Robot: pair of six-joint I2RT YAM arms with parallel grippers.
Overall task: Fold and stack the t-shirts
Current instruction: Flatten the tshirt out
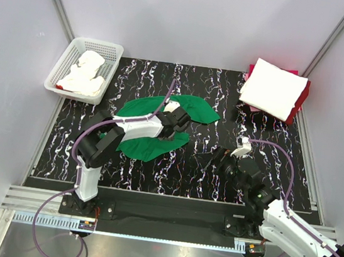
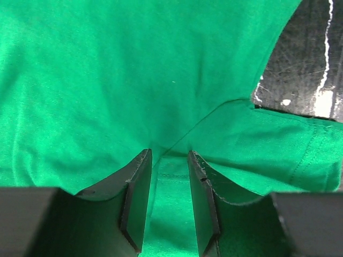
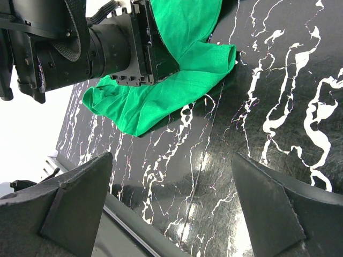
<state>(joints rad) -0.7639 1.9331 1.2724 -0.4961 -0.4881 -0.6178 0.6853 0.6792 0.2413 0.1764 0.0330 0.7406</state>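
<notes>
Has a soft, rumpled fold of green t-shirt under the part-open left claw; holds the right claw wide, empty, beside that shirt over glossy marbled surface.

A white plastic mesh basket sits at the far left corner, well to the left of and beyond the left gripper. A black tabletop with white marbled veins lies beneath that gripper. Pale grey walls stand beyond it.
</notes>
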